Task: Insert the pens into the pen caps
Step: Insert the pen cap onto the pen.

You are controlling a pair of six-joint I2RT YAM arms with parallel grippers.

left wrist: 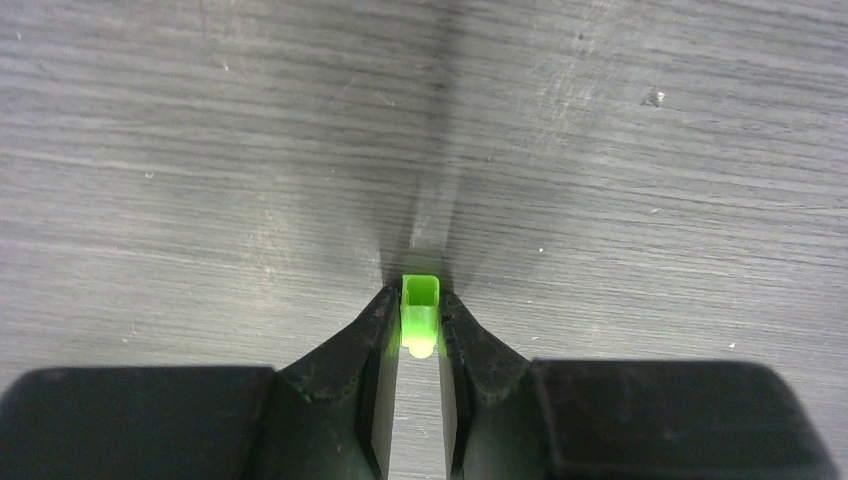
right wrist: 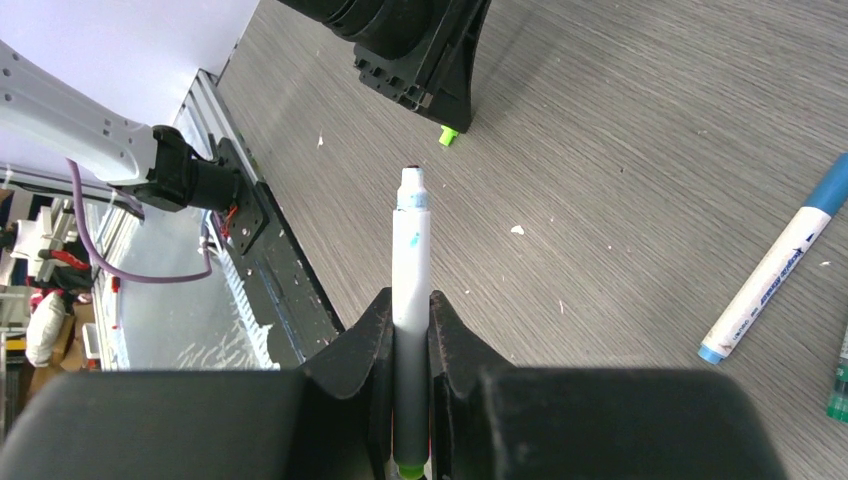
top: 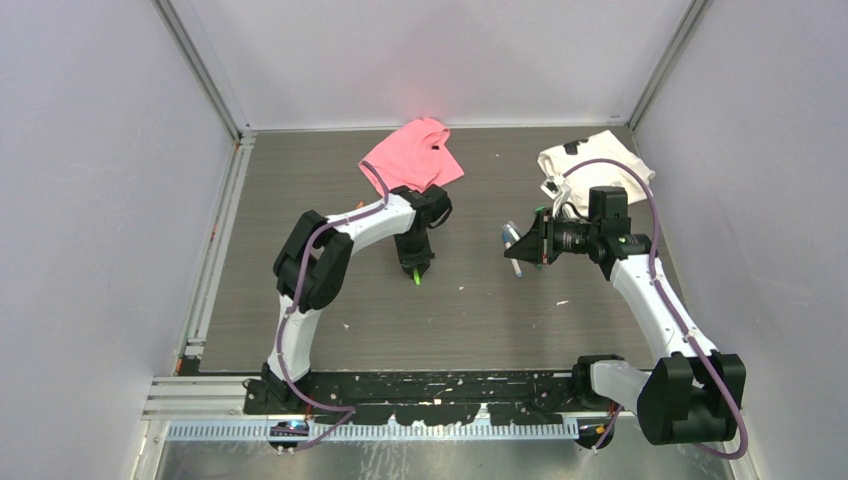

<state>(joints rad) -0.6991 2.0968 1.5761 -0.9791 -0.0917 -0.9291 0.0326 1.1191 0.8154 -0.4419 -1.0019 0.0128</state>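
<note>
Green plastic, judged light, stiff, slippery. Pinched pen cap point(left wrist: 420, 293) by its sides in left gripper point(left wrist: 418, 318), close to tabletop point(left wrist: 650, 250), at 9 o'clock from white pen point(right wrist: 411, 240); clamped that near rear end in right gripper point(right wrist: 410, 305).

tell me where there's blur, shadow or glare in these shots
Left wrist: the green cap glows almost overexposed, and a dark shadow band runs up the table beyond it. Right wrist: the white pen is sharp, while the black fingers below it go dark and featureless. Top view: even light, hardly any shadow under the arms.
</note>
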